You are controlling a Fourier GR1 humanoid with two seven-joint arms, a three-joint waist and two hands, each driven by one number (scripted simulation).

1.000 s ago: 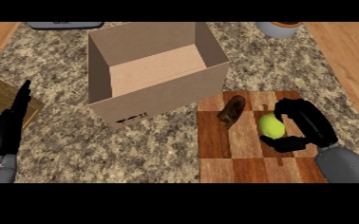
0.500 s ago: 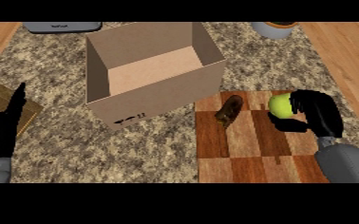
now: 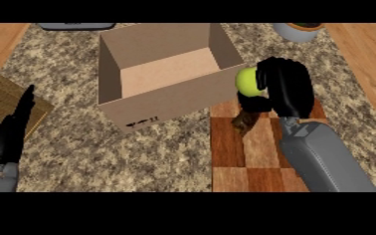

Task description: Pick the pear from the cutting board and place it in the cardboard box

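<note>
Head view: pear [image 3: 247, 81] now lifted beside cardboard box [image 3: 147, 107].

View: a single head view; no second view shares the scene with it.
Position: above the bench [image 3: 66, 144], at the robot's own head.
Direction: steeply downward and forward; both forearms enter from the lower edge.
Nearness: close enough that the right robot hand [image 3: 283, 87] and its grey forearm fill much of the right side.
Coverage ahead of the right robot hand: the cardboard box [image 3: 165, 74], seen into from above, with its inner floor visible.
Coverage below the right robot hand: the cutting board [image 3: 246, 154], running to the lower edge.
Coverage far to its left: the left robot hand [image 3: 15, 134], cut by the frame's left edge.
</note>
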